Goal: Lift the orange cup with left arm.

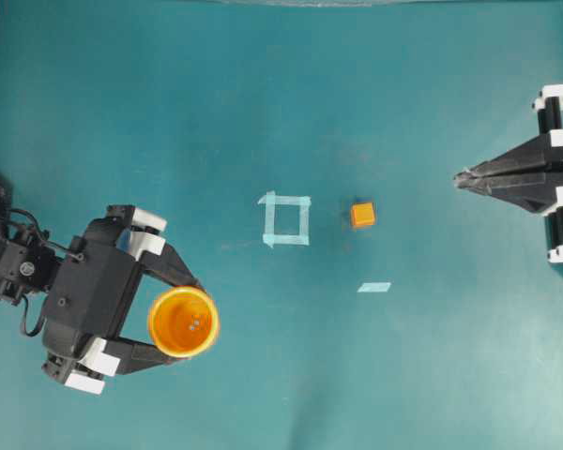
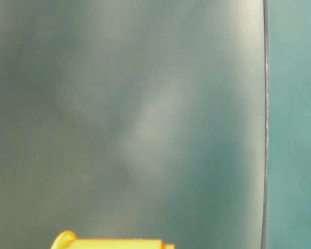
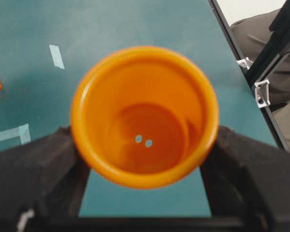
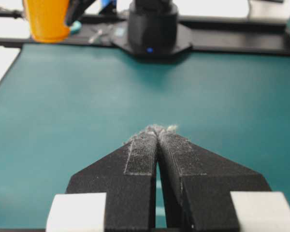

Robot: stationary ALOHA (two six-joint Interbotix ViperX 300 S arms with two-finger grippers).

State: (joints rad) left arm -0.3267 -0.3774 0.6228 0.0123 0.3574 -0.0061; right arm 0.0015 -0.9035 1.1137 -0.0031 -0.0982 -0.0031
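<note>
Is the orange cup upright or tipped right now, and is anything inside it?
Upright and empty. The orange cup faces mouth-up between the left gripper fingers, its bare bottom showing only two small holes.

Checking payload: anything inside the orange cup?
The orange cup looks empty: only its darker floor with two small holes showing teal through them. The table patch directly beneath it is hidden.
</note>
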